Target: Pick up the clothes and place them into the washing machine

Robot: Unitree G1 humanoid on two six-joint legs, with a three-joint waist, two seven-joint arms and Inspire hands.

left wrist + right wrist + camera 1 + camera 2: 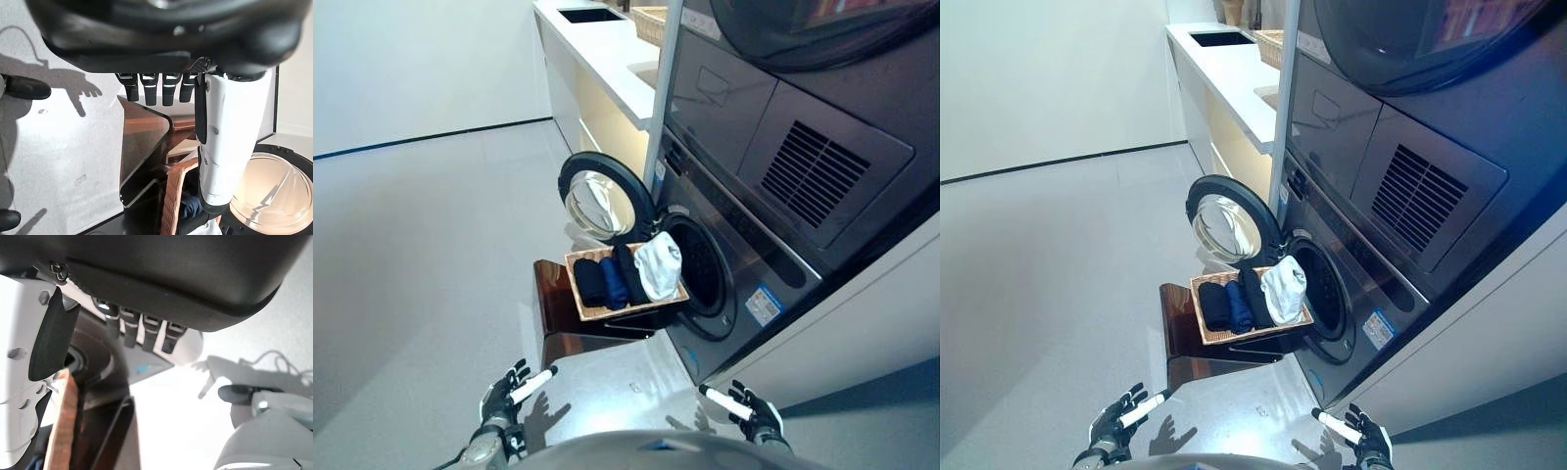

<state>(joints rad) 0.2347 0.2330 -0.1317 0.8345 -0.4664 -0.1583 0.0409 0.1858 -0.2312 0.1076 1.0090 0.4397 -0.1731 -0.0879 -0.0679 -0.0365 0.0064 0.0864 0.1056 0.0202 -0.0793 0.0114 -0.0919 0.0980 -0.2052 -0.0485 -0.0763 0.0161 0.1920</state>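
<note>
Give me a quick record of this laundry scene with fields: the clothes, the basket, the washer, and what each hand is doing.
clothes: dark folded pieces and one white piece, all in the basket
basket: wicker tray on a brown stand, right before the washer's opening
washing machine: door swung open, drum dark, no clothes visible inside
left hand: open, low and short of the basket, holding nothing
right hand: open, low, holding nothing
task state: not yet started
</note>
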